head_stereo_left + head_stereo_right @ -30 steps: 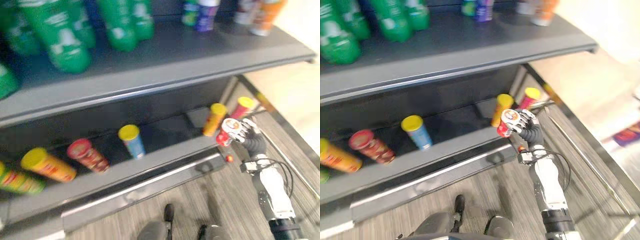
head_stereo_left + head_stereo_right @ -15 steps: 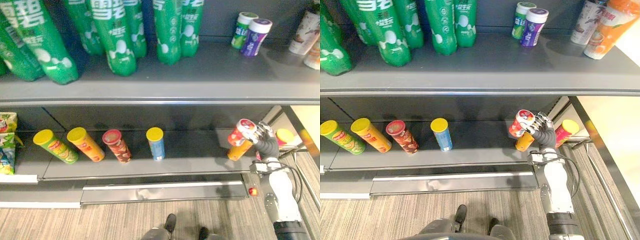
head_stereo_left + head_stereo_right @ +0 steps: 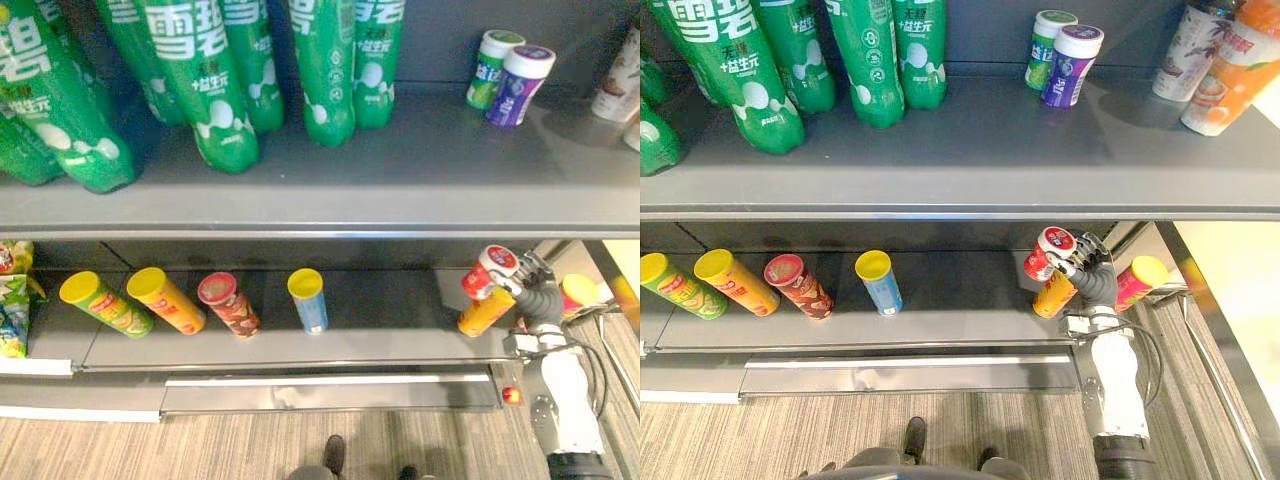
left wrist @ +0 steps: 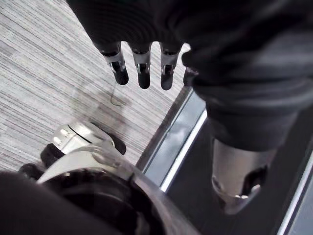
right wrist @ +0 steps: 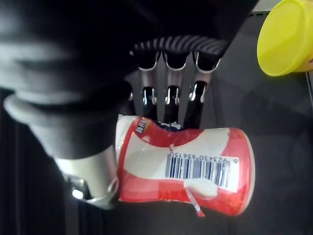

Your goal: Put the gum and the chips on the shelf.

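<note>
Red-and-white gum bottle, where is it?

— In the right hand, clasped between the fingers and the thumb. It hangs tilted at the right end of the lower shelf, just above an orange can standing there.

— And the other gum?

— A green gum bottle and a purple gum bottle stand side by side on the upper shelf.

— The other hand?

— The left hand hangs over the striped floor, fingers relaxed, holding nothing.
</note>
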You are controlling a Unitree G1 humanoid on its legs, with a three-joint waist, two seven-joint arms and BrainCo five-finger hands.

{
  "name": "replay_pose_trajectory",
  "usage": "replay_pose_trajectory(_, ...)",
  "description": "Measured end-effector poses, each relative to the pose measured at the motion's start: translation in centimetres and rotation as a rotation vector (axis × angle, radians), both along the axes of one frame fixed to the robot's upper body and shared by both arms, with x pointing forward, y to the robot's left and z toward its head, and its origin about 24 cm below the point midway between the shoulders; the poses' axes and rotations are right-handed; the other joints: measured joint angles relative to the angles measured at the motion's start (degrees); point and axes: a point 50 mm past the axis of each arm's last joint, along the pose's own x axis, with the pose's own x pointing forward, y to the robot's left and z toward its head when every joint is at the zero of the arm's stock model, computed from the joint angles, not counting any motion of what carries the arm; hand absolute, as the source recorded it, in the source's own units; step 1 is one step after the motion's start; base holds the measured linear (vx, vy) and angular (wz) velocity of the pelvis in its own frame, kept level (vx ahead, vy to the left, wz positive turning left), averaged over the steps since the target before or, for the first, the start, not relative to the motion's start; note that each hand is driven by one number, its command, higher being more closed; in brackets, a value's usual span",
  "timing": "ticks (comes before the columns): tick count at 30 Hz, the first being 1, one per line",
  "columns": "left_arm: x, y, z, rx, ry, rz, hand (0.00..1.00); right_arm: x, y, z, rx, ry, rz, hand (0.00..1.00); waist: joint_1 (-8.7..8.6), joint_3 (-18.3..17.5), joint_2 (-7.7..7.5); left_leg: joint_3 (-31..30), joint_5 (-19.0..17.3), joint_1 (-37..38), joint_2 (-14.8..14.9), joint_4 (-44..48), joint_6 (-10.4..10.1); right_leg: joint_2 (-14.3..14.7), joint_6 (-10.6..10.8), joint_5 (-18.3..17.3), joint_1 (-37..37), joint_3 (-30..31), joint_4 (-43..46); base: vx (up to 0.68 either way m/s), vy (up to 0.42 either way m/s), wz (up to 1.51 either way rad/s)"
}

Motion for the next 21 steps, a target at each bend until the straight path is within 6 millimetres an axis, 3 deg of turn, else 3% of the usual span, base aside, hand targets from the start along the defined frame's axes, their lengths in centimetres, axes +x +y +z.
replay_pose_trajectory(4, 0.5, -0.1, 0.2, 0.013, -0.014, -0.042, 0.00, -0.5, 0.0, 0.6, -0.010, -0.027, 0.008, 1.00, -0.04, -0.26, 0.37, 2.08, -0.50, 0.63, -0.23, -0.04, 0.24, -0.20, 0.00, 0.00, -0.18, 2.48, 0.00, 0.03, 0.032, -0.22)
replay_pose_trajectory(12, 1.1, -0.4, 0.1, 0.016, -0.019, -0.075, 0.00, -2.0, -1.9, -0.4, -0.012, 0.022, -0.083, 1.00, -1.00, -1.19, 1.44, 4.90, -0.82, 0.57, 0.23, -0.10, 0.37, 0.12, 0.10, -0.06, -1.13, 4.84, -0.72, 0.00, -0.011, -0.20)
replay_pose_trajectory(21, 1.1, -0.2, -0.1, 0.011, -0.007, -0.097, 0.00, -3.5, -3.0, -0.3, -0.028, 0.023, -0.130, 1.00, -2.47, -1.28, 1.28, 7.65, -1.28, 1.62, 1.13, -0.13, 0.14, 0.83, 0.09, -0.04, -1.27, 7.15, -0.70, 0.01, -0.018, -0.15)
